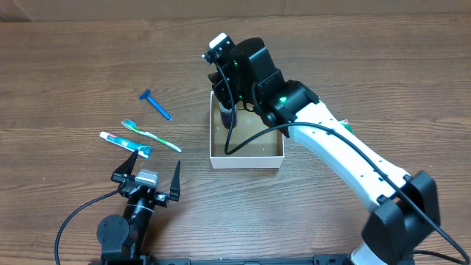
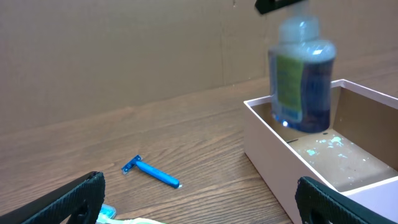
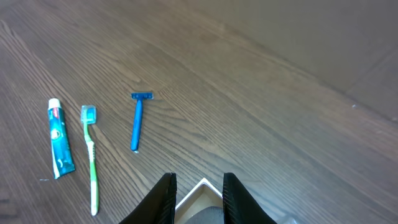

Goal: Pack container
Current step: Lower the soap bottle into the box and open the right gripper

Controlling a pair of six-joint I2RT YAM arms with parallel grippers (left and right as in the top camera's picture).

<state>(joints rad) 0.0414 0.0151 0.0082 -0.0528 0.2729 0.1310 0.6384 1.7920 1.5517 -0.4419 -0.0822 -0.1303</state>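
The container (image 1: pixel 246 160) is a square white-walled box with a brown floor at table centre. It also shows in the left wrist view (image 2: pixel 273 149) and, as a corner, in the right wrist view (image 3: pixel 202 188). My right gripper (image 1: pixel 224 92) is over its far left corner, shut on a bottle (image 2: pixel 303 81) of blue liquid with a green label. The bottle hangs upright over the box. Its grey cap (image 3: pixel 208 216) sits between the right fingers (image 3: pixel 198 178). My left gripper (image 1: pixel 147 171) is open and empty near the front edge (image 2: pixel 199 199).
On the table left of the box lie a blue razor (image 1: pixel 155 104) (image 2: pixel 153 173) (image 3: pixel 137 121), a green toothbrush (image 1: pixel 151 135) (image 3: pixel 92 158) and a toothpaste tube (image 1: pixel 124 143) (image 3: pixel 59 140). The tube lies just ahead of my left gripper.
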